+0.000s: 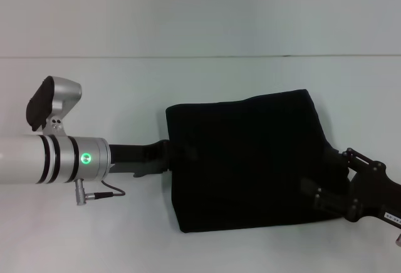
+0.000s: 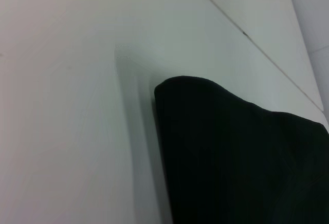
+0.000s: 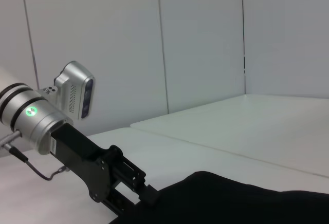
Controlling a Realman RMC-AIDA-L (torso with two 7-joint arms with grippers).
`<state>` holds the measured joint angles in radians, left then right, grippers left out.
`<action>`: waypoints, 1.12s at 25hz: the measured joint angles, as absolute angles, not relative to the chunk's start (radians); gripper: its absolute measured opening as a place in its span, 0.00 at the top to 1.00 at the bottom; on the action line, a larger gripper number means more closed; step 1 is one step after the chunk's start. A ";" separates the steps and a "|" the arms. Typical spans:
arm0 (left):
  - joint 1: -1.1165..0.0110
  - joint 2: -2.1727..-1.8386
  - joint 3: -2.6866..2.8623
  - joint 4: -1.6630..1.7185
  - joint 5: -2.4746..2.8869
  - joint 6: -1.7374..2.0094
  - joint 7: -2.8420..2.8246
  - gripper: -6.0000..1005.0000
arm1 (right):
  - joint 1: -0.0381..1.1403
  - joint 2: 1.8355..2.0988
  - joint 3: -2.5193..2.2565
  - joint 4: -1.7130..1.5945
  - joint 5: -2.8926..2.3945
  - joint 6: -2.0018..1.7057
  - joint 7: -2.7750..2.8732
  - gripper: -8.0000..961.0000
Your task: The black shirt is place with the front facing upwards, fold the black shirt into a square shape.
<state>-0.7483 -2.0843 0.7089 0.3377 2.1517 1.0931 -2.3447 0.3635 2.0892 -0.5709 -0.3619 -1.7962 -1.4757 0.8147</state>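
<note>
Since the bench point(image 1: 207, 10) was the biggest item: one black shirt point(image 1: 247, 160) lay mid-bench, already a near-square stack. Soft, limp, light cotton; best gripped at a folded edge or corner. Two claws: left claw point(image 1: 164, 156) at its left edge, right claw point(image 1: 332, 182) at right; jaws open on both.

A white table point(image 1: 188, 248) (one thin seam crossing it) meets pale panelled walls point(image 3: 200, 39).
</note>
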 joint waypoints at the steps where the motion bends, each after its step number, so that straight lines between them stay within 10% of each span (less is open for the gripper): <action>1: -0.748 -2.085 0.709 0.340 2.151 1.092 -2.343 0.25 | 0.365 2.089 -0.571 -0.362 -1.796 -1.476 0.815 0.10; 18: -0.750 -2.084 0.689 0.347 2.120 1.054 -2.333 0.91 | 0.375 2.092 -0.530 -0.360 -1.796 -1.497 0.817 0.10; 28: -0.748 -2.020 0.676 0.355 2.097 1.019 -2.341 0.90 | 0.396 2.092 -0.470 -0.358 -1.795 -1.495 0.818 0.10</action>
